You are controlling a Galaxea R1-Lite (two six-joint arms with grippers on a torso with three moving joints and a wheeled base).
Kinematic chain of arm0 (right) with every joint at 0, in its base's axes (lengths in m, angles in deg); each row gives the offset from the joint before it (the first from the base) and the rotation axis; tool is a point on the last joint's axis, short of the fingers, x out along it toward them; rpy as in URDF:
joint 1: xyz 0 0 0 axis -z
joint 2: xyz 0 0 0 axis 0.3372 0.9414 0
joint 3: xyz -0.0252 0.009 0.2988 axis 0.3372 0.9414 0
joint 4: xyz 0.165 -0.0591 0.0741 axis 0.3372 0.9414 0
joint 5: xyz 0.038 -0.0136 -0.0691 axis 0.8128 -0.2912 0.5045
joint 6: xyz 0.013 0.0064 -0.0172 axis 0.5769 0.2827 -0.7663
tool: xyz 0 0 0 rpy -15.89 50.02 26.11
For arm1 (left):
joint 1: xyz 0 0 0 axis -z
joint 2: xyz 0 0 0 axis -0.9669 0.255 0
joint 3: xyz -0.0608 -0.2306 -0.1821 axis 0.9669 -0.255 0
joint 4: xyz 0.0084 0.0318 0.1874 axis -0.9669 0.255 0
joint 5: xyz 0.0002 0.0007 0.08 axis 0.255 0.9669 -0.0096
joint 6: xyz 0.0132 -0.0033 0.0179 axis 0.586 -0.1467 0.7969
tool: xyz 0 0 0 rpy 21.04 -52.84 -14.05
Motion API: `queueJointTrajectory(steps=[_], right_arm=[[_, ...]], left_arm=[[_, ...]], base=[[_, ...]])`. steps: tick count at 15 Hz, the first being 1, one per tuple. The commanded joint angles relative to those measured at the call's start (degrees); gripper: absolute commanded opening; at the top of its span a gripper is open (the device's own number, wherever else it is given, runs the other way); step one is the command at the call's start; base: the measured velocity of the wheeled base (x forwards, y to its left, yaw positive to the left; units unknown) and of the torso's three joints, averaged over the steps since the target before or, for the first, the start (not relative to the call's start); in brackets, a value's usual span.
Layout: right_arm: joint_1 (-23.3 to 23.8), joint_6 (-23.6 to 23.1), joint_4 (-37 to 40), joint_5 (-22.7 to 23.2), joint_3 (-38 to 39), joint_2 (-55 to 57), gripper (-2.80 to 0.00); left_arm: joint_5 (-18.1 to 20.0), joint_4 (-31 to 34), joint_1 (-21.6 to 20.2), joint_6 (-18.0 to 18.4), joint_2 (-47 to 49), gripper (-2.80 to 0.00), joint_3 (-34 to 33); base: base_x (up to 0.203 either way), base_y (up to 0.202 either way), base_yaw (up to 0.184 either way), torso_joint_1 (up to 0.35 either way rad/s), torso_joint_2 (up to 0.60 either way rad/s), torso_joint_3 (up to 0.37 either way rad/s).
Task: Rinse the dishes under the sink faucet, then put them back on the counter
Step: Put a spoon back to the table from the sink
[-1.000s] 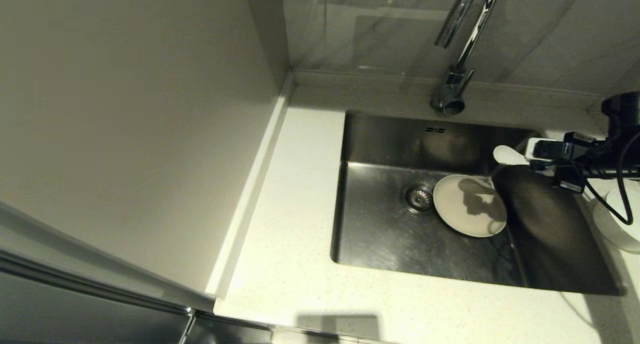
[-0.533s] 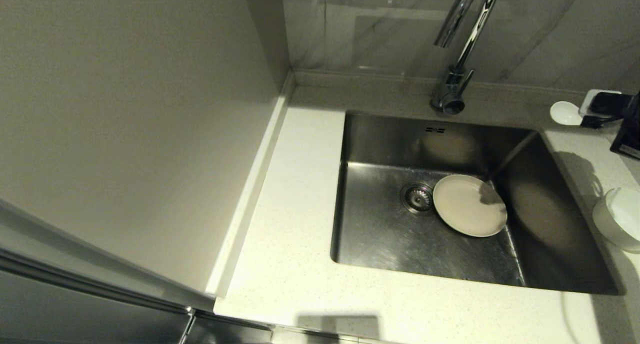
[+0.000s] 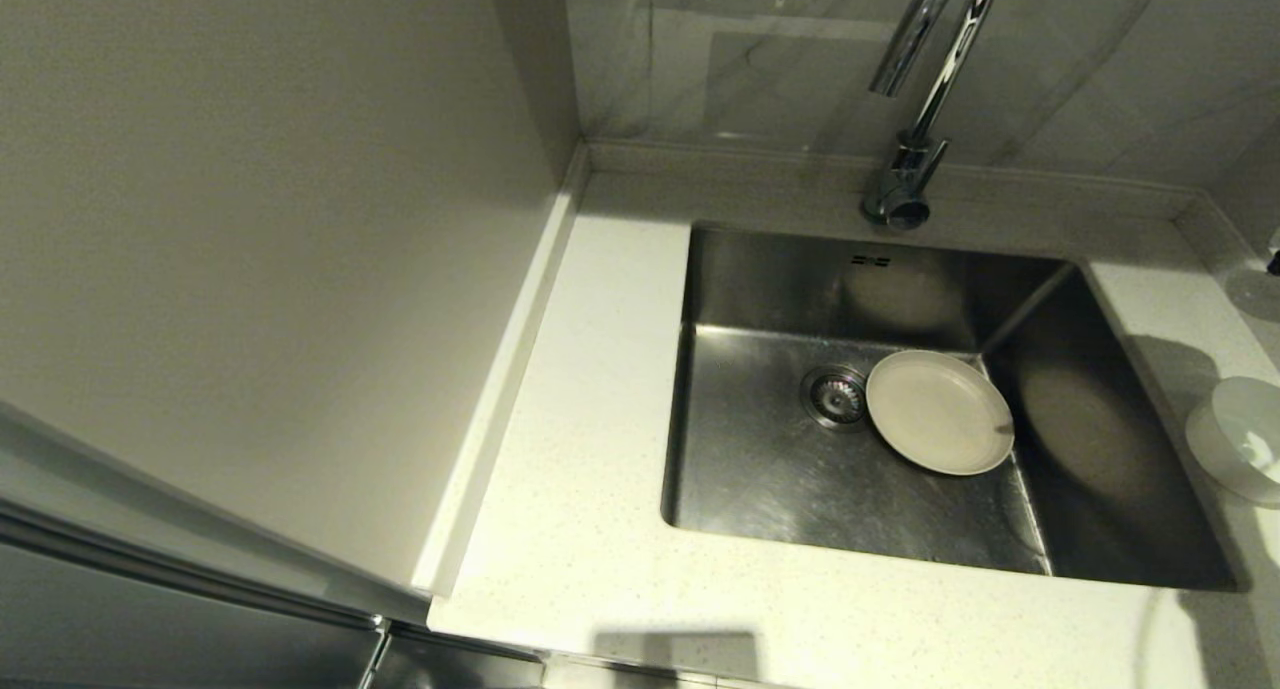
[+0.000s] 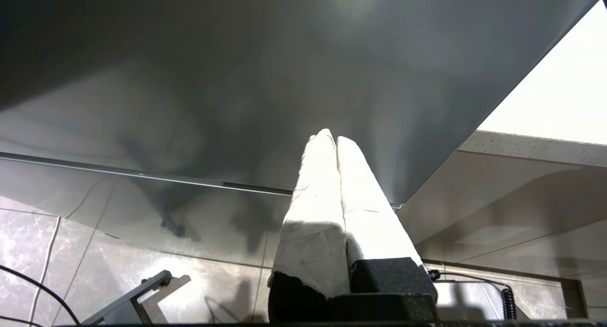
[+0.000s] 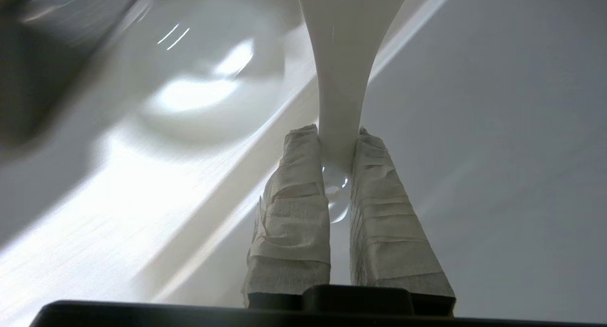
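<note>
The cream-white plate (image 3: 938, 411) lies flat in the sink (image 3: 780, 489), just right of the drain. On the counter (image 3: 590, 389) to the right of the basin stands the white bowl (image 3: 1240, 439). The chrome faucet (image 3: 925, 79) rises behind the sink; no water shows. My right gripper (image 5: 337, 137) is shut on the white spoon (image 5: 348, 56) by its handle, with a water drop hanging between the fingers; the bowl (image 5: 208, 80) shows blurred beyond it. This gripper and the spoon are outside the head view, off its right edge. My left gripper (image 4: 332, 137) is shut and holds nothing, parked low beside the counter.
A tall pale wall panel (image 3: 270, 249) borders the counter on the left. The raised backsplash rim (image 3: 720, 159) runs behind the sink. The round strainer drain (image 3: 836, 396) sits left of centre in the basin, with two overflow slots (image 3: 869, 260) on the back wall.
My right arm has carried the spoon from above the sink's right side, back and to the right, out of the head view. Its shadow has left the plate.
</note>
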Motion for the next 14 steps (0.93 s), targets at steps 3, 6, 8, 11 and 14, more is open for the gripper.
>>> queueJointTrajectory(steps=[3,6,8,11,14], right_arm=[[3.86,7.02,11.64,-2.28,1.43,-1.03,-2.8],[7.6,7.19,11.53,-3.4,3.59,-0.29,-2.8],[7.98,7.19,11.46,-3.45,5.65,0.19,-2.8],[7.96,7.19,11.36,-3.76,6.49,2.34,-2.8],[7.96,7.13,9.17,-4.19,6.84,4.42,-2.8]], left_arm=[[-0.04,-0.03,0.0,-0.01,-0.18,-2.8,0.0],[-0.04,-0.03,0.0,-0.01,-0.18,-2.8,0.0],[-0.04,-0.03,0.0,-0.01,-0.18,-2.8,0.0],[-0.04,-0.03,0.0,-0.01,-0.18,-2.8,0.0],[-0.04,-0.03,0.0,-0.01,-0.18,-2.8,0.0]], base=[[0.0,0.0,0.0,0.0,0.0,0.0],[0.0,0.0,0.0,0.0,0.0,0.0],[0.0,0.0,0.0,0.0,0.0,0.0],[0.0,0.0,0.0,0.0,0.0,0.0],[0.0,0.0,0.0,0.0,0.0,0.0]])
